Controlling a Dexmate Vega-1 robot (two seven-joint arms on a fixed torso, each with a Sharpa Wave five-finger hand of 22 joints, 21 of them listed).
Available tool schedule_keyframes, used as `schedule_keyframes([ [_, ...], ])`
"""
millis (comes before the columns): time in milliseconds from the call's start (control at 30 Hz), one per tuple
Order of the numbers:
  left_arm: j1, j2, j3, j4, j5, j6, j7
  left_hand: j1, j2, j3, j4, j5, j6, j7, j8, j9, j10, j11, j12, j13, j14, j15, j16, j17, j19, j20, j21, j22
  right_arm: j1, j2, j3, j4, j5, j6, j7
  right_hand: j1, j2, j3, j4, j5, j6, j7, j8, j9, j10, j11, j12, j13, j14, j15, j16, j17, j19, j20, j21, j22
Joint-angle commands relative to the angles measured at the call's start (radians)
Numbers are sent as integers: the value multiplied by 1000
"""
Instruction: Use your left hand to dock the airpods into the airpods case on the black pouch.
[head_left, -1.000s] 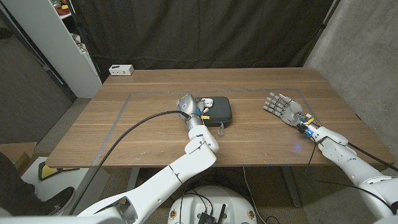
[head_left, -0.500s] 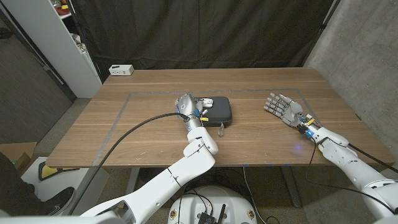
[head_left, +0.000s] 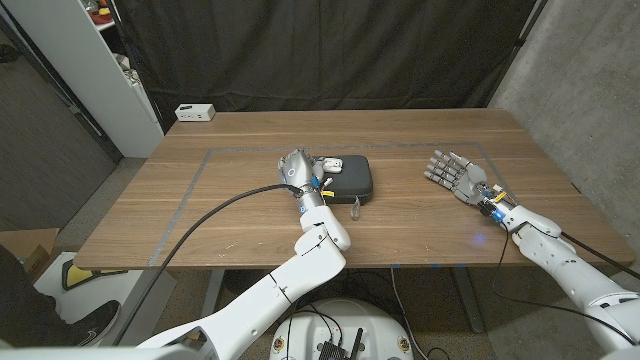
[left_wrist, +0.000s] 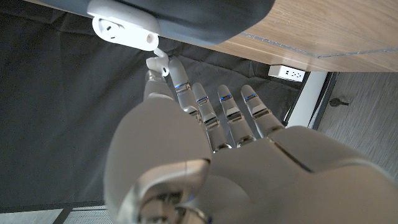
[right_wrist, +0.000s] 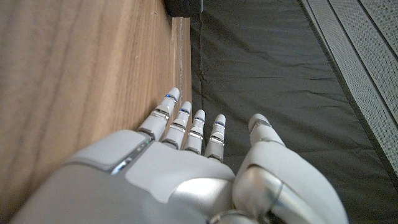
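One airpod (left_wrist: 159, 64) is pinched at the left hand (head_left: 298, 168)'s fingertips, stem toward the open airpods case (head_left: 330, 164) on the black pouch (head_left: 345, 179). Well apart on the desk (head_left: 230, 210), the right hand (head_left: 452, 172) holds nothing, fingers spread.

White airpod (left_wrist: 159, 65) at open airpods case (left_wrist: 121, 28), black pouch (head_left: 345, 179)
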Motion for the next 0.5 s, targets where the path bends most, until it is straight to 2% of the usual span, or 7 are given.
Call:
schedule_keyframes([
  [33,5,-6,-7,11,15,-9,16,10,-4,6,-2,2,-4,-5,4,5,14,-1,6,3,11,-140,2,3,0,-6,11,2,-4,-3,0,-3,4,0,0,-8,-4,5,-4,4,3,-2,0,3,5,5,5,2,-1,-82,6,2,4,2,6,3],
  [267,-4,-19,-10,38,15,-24,26,10,-4,8,-2,2,-6,-8,6,11,21,-3,6,7,13,-143,1,3,1,-9,13,2,13,3,-3,25,3,3,19,-8,-3,5,-4,4,3,-3,0,3,5,2,5,2,0,-83,6,2,4,2,6,3],
  [300,-6,-22,-9,43,16,-24,26,10,-3,9,-2,2,-7,-5,5,10,19,-1,5,7,13,-141,1,3,0,-8,13,3,15,3,-3,29,3,3,22,-8,-4,5,-5,4,2,-4,0,3,7,8,6,2,-1,-82,6,2,3,2,6,3],
  [500,-19,-33,-5,68,12,-32,25,9,-3,10,-1,2,-10,-1,4,10,21,-2,5,10,14,-141,0,4,0,-9,15,3,19,1,-3,37,2,1,27,-8,-4,5,-6,4,3,-3,0,3,6,1,5,2,0,-83,6,2,3,3,6,3],
])
